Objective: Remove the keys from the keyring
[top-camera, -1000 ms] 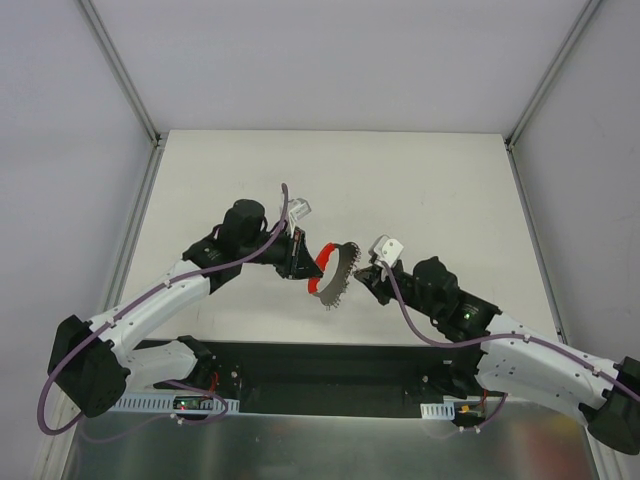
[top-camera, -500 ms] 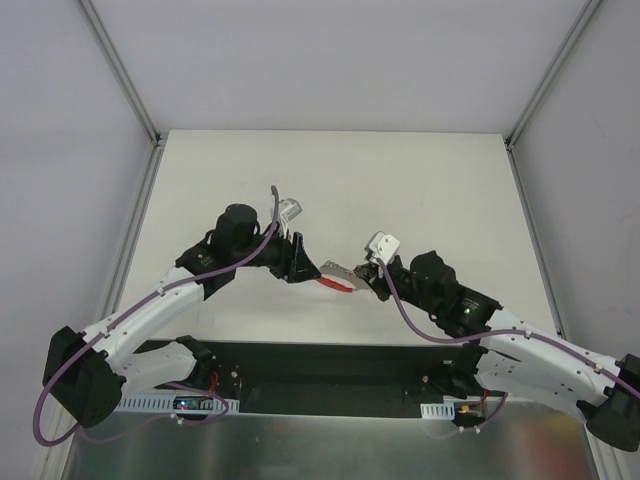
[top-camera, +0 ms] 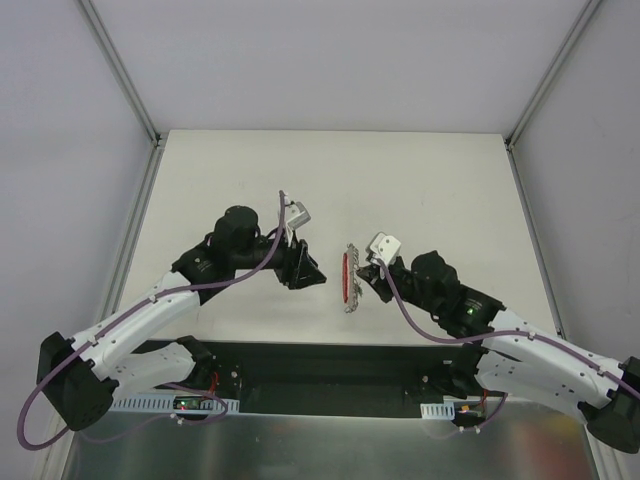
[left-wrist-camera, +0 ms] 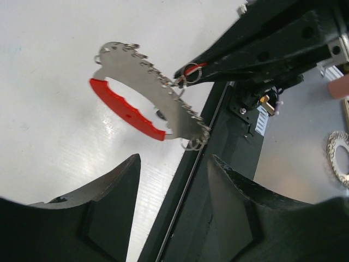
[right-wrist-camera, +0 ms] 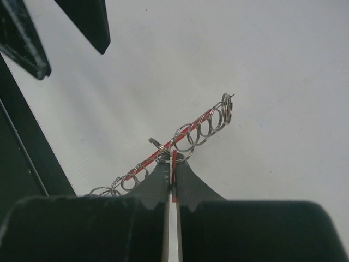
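The keyring point(top-camera: 349, 277) sits in the right gripper point(top-camera: 364, 279), seemingly above the table point(top-camera: 430, 180), left gripper point(top-camera: 312, 272) apart.

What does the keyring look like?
Look at the middle of the table, where the two black arms nearly meet. The keyring is pinched in the right gripper. Alone among that black hardware, it is a flat silver crescent with a red grip on one edge and wire rings along the other.

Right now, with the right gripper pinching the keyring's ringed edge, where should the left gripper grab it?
Probably the red curved strip of the keyring, approached from the left: it faces the open left gripper, is free of small rings, and lies opposite the pinch of the right gripper.
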Controlling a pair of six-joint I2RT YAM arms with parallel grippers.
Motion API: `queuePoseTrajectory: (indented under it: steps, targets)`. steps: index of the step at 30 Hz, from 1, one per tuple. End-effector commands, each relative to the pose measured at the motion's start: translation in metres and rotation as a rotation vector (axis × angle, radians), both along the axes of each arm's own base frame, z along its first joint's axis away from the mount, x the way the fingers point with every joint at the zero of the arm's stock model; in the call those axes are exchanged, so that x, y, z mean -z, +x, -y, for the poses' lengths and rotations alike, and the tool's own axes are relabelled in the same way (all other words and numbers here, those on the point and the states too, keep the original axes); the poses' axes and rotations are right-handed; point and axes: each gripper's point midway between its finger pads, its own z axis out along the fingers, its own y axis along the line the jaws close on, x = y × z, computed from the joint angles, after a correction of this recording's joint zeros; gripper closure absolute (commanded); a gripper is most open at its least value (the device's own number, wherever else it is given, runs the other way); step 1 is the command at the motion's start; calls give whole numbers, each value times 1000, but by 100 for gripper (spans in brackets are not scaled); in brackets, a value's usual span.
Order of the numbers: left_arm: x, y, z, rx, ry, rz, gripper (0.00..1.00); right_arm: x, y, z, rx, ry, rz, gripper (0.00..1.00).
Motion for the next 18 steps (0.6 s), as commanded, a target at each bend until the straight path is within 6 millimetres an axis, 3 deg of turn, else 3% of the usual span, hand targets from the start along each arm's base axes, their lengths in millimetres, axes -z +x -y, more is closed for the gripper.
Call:
queuePoseTrajectory:
  steps: [1,4,6,18]
  targets:
    - [-35,-20,17,130,-54,169,51,-40,2,-5,-3,104,60,99]
    - [-35,-32,31,214,-74,168,54,-45,-7,-10,-55,129,61,99]
    - [-33,-31,39,228,-88,173,56,-48,-10,-10,-75,142,67,99]
    - [-36,-38,55,362,-157,218,67,-57,-27,-14,-164,189,76,99]
